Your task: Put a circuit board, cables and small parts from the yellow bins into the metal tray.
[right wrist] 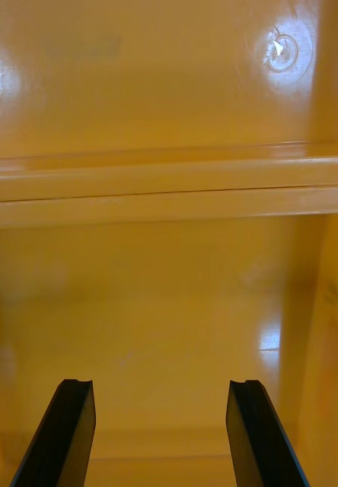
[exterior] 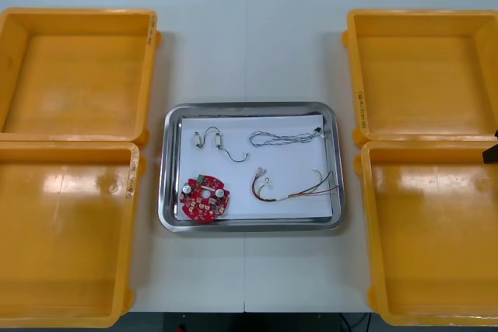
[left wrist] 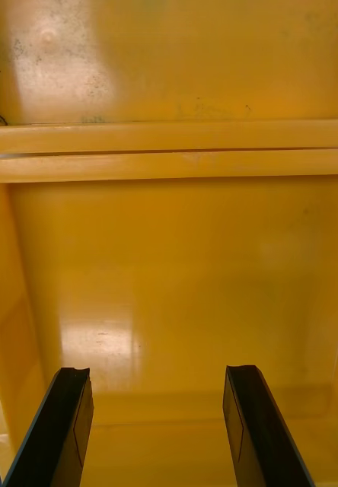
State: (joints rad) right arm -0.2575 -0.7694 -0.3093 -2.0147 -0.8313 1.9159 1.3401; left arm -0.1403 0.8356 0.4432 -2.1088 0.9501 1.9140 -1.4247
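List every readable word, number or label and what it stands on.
None can be read.
On the left near yellow bin, a strip label: too small.
On the right far yellow bin, a strip label: too small.
On a bin floor, right wrist view, a round moulded mark: no characters.
On the round red circuit board in the metal tray: printing too small.

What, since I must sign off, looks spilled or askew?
Nothing stands out: red circuit board, cables and small metal parts lie inside the metal tray. Left gripper and right gripper hang open over yellow bins.
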